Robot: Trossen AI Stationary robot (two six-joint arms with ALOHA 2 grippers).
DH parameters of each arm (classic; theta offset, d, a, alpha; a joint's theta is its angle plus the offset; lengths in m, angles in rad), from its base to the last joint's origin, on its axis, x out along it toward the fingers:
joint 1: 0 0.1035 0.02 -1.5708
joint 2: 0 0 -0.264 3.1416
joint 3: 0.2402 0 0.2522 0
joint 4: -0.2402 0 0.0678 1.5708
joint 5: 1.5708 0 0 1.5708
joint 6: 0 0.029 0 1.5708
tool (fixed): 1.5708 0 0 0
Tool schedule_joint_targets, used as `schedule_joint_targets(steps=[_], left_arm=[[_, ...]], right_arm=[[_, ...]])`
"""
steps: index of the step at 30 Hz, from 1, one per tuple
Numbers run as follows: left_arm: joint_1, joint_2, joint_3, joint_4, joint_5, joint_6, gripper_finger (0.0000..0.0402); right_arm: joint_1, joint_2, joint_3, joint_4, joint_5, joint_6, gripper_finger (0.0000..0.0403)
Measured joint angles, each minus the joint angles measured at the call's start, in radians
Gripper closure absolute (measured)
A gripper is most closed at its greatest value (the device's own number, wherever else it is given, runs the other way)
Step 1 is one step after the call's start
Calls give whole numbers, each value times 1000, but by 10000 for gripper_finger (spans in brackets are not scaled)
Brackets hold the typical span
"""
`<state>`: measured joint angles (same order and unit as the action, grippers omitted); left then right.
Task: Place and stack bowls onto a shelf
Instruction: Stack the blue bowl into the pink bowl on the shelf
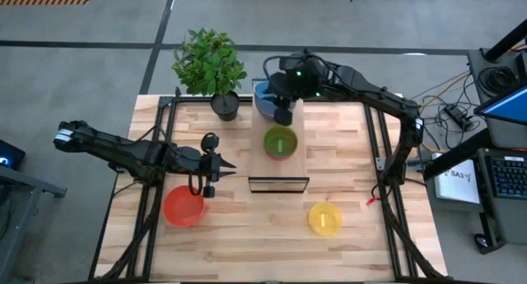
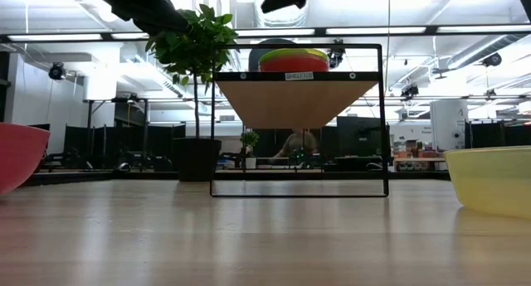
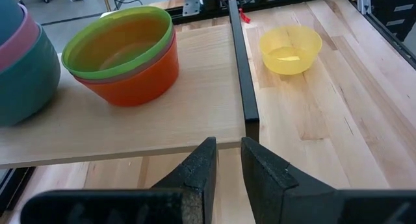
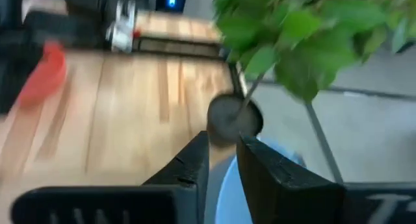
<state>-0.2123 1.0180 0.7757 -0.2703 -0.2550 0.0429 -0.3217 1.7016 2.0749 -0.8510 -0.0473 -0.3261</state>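
The shelf [image 1: 290, 165] stands mid-table. On its board [image 3: 195, 113] sits a stack with a green bowl on top and an orange one beneath [image 3: 123, 52]. At its far end is a second stack, teal at the bottom [image 3: 23, 62] and blue on top [image 1: 265, 101]. A red bowl [image 1: 183, 206] and a yellow bowl [image 1: 324, 218] rest on the tabletop. My right gripper [image 4: 221, 152] hovers over the blue-topped stack, open by a narrow gap, nothing between its fingers. My left gripper [image 3: 227, 152] waits left of the shelf, also narrowly open and empty.
A potted plant [image 1: 210, 66] stands at the table's far edge, just left of the shelf's far end and close to my right gripper. Dark frame posts run along the table's left and right sides. A monitor and cables lie off the table to the right.
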Motion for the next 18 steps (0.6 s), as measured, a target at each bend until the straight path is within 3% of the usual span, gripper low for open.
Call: schedule_joint_targets(steps=[6, 12, 18], left_arm=[[0, 0, 0, 0, 0, 0, 348], [0, 0, 0, 0, 0, 0, 348], [0, 0, 0, 0, 0, 0, 348]], right_arm=[[-29, 0, -135, 238, -40, 76, 388], [-56, 1, -291, 398, -39, 134, 394], [-67, 2, -373, 429, -40, 172, 394]])
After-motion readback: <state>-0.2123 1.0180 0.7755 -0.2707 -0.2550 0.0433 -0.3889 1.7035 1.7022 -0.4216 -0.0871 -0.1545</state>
